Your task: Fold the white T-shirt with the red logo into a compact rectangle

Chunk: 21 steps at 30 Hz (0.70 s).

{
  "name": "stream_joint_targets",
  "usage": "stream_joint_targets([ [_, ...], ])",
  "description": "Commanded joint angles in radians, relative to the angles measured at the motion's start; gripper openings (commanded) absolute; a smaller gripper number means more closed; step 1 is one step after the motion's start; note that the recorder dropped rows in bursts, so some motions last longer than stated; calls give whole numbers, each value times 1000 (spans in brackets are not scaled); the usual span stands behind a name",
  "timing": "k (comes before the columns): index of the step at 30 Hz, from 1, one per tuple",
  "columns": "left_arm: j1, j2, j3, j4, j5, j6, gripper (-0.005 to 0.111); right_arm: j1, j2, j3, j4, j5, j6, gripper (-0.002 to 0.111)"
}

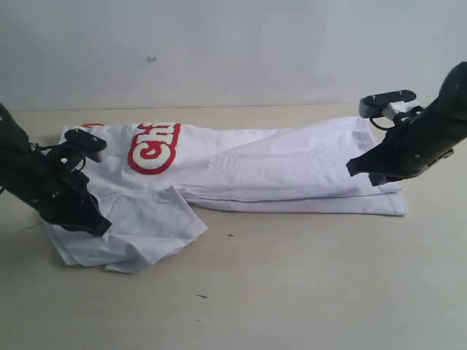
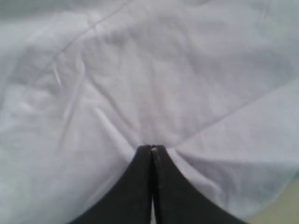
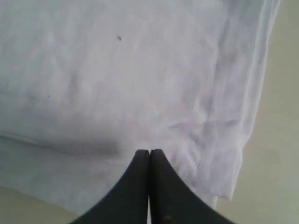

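Where the one white shirt (image 1: 292,171) lies folded lengthwise on the table (image 1: 306,292), its single red logo (image 1: 153,149) half showing, only my left pincer meets it. My left pincer (image 2: 152,148) is pinched onto cloth at the sleeve end, creases gathering at its tips; my right pincer (image 3: 149,151) is closed tight by the hem, hovering above the cloth.
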<state>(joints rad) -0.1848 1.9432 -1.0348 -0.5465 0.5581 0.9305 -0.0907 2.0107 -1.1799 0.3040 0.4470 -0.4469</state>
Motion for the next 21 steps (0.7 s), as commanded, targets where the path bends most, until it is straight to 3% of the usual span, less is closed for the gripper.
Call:
stream_joint_targets([
  [1,-6,44,14,11,3,4,0,-2,33,1,7,-26,7,0],
  [8,-6,75,14,124,36,-104,0,-2,65,9,7,2,7,0],
  [13,-6,75,27,124,104,-104,0,-2,65,39,2,0,7,0],
  [21,-6,62,103,162,104,-158,0,-2,54,90,-5,0,7,0],
])
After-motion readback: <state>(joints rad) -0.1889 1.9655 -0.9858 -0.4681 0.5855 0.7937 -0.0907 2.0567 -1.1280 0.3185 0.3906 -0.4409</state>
